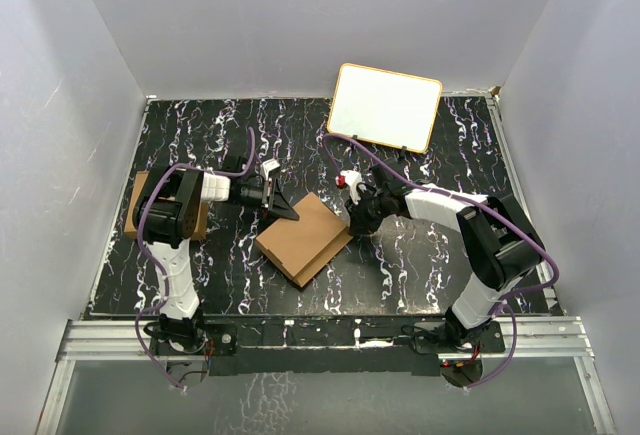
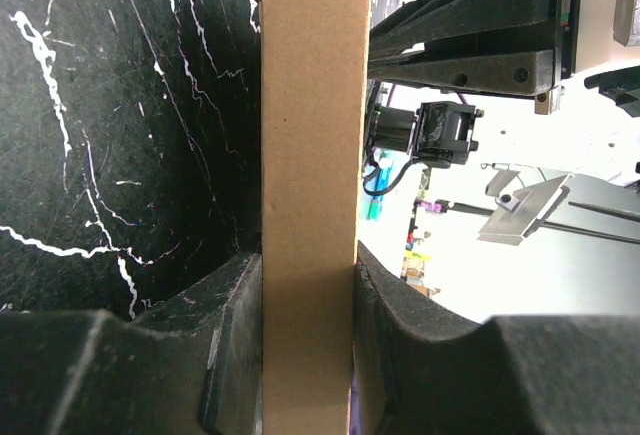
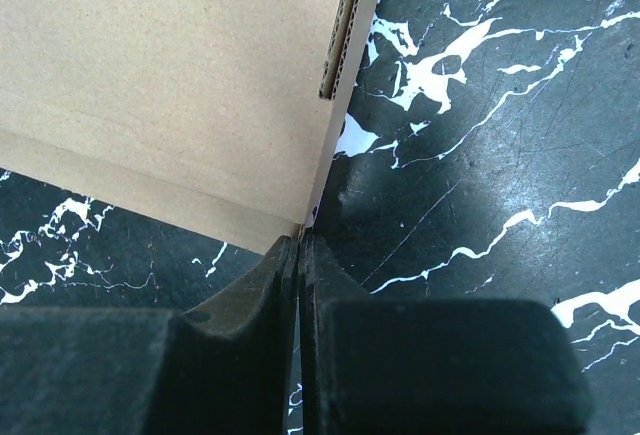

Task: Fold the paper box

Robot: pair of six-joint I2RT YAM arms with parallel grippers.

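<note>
Looks like a robotics lab cell rather than a home or shop. Closed in on three sides by plain white panels, floored with a black marbled table top. Fronted by an aluminium rail with two arms bolted on, left arm and right arm, both trailing purple cables. Beyond the table in the left wrist view, a blurred metal bracket and wiring, perhaps bench equipment.

Black marbled table, paper box mid-table, brown cartons at left, white board at rear
</note>
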